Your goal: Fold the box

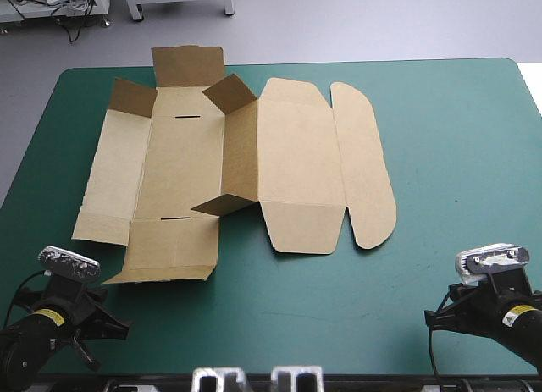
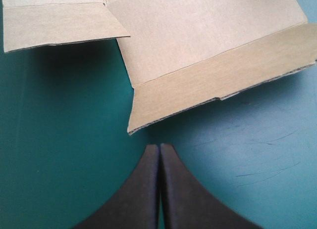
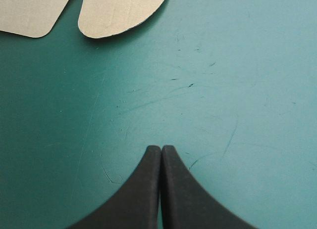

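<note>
Box (image 1: 292,155) mostly flat, left of centre on teal-green cover (image 1: 449,155); one wall, two tabs partly raised. Other walls, tucking not done. Left gripper (image 2: 159,148), right gripper (image 3: 161,149) pressed together, empty.

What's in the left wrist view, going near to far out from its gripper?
left gripper (shut) → bare teal-green cover → box, a corner of its near flap first

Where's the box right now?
In the high view, the box lies left of centre on the table, toward its far edge; its near flap is just ahead of the shut left claw.
</note>
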